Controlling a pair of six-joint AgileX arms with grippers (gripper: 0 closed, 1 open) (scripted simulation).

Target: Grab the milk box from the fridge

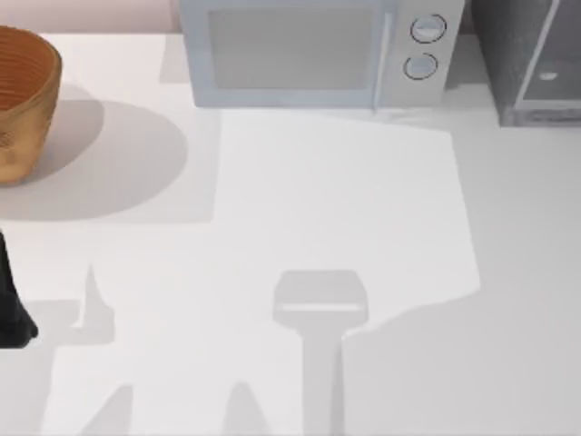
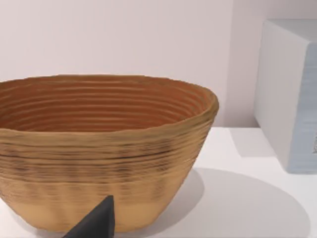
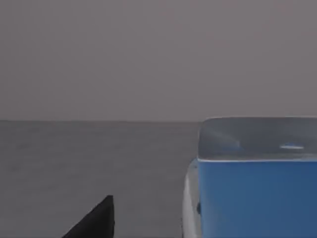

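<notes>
The left arm sits parked at the table's left edge, facing the basket; I cannot tell how its pincer stands. The right pincer's state is likewise unclear, its camera inside a grey space close beside the milk box, probably lined up for a grasp. The fridge stands at the far right corner beside the microwave.

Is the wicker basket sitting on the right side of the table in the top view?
No. The basket sits at the table's far left edge, left of the microwave.
</notes>
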